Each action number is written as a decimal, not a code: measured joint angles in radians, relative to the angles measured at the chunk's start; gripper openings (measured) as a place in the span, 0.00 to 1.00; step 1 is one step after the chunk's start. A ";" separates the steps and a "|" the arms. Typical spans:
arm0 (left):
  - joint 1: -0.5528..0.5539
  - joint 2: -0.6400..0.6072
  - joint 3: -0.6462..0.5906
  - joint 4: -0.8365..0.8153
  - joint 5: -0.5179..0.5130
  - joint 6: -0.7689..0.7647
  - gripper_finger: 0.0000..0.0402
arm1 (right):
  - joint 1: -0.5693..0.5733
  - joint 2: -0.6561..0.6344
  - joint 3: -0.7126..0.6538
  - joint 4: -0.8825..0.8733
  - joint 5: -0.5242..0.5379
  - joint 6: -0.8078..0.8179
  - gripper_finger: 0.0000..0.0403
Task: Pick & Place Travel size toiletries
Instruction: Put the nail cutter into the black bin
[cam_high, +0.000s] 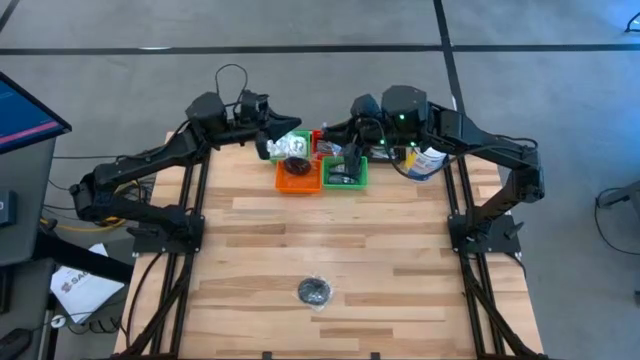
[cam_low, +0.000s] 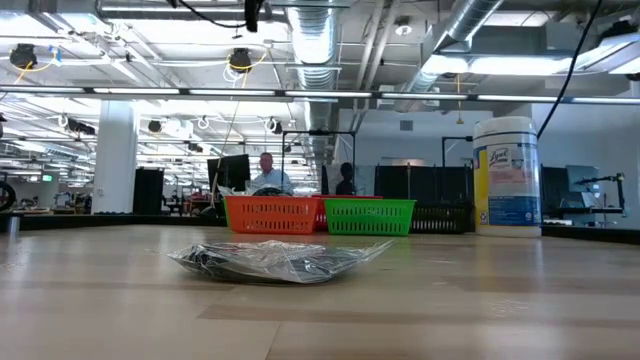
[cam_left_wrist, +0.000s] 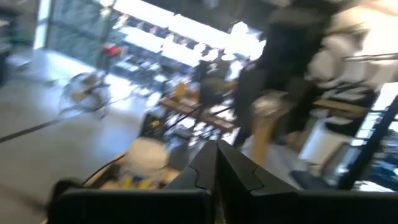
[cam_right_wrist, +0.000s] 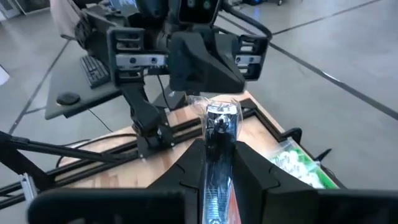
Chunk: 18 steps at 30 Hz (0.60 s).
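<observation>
From my remote station, the left gripper (cam_left_wrist: 217, 163) shows its two dark fingers (cam_left_wrist: 239, 171) pressed together with nothing between them, aimed out over the blurred room beyond: rows of bright ceiling lights (cam_left_wrist: 186, 28), grey floor (cam_left_wrist: 56, 162), a white canister (cam_left_wrist: 146, 163) just behind the fingers.

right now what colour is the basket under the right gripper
Green. The basket sits beside an orange one, clearest in the high view, with the right gripper above it.
</observation>
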 joint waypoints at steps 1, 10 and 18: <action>0.000 0.000 0.000 0.028 0.025 -0.007 0.00 | 0.004 0.000 0.001 0.004 0.000 0.004 0.11; -0.010 0.000 0.000 0.153 0.151 -0.124 0.01 | 0.045 0.000 0.004 0.090 -0.027 0.008 0.11; -0.076 0.000 0.000 0.165 0.170 -0.143 0.23 | 0.059 0.000 0.004 0.118 -0.027 0.017 0.11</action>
